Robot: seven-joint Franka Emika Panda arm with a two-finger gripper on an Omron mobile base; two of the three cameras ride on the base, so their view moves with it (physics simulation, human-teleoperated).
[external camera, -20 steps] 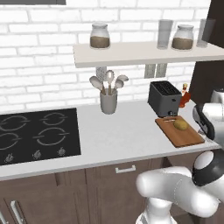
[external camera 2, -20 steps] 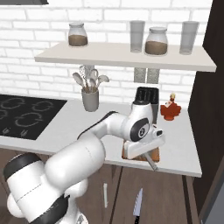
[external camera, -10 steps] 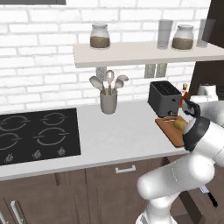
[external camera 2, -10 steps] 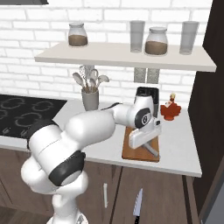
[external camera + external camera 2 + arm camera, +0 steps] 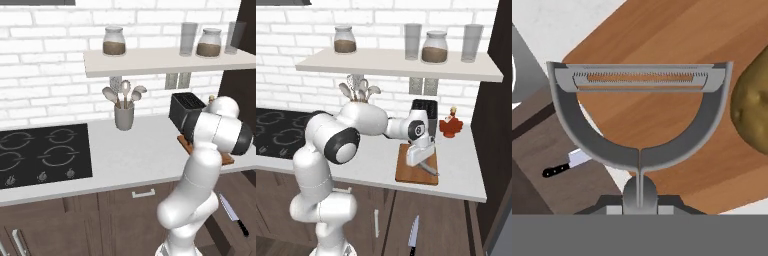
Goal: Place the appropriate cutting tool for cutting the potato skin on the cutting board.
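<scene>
In the hand view, my gripper [image 5: 639,202] is shut on the stem of the cutting tool [image 5: 639,125], a grey Y-shaped peeler whose blade points away from me. It hangs over the reddish-brown cutting board [image 5: 662,40], close to one edge. The tan potato [image 5: 754,110] lies on the board at the right edge of that view. From the right base view, the gripper [image 5: 423,162] hovers low over the cutting board [image 5: 408,172], and the cutting tool [image 5: 432,171] pokes out to the right. In the left base view my arm hides most of the cutting board [image 5: 226,159].
A dark toaster [image 5: 423,112] stands just behind the board, with a red object [image 5: 450,125] to its right. A cup of pale spoons [image 5: 124,115] and the black hob [image 5: 40,155] lie to the left. A black-handled knife [image 5: 413,237] lies in the open drawer below the counter edge.
The arm has swung its elbow round and now covers the board and potato in the left base view. The gripper, still shut on the peeler, has moved from the board's front edge over the board.
</scene>
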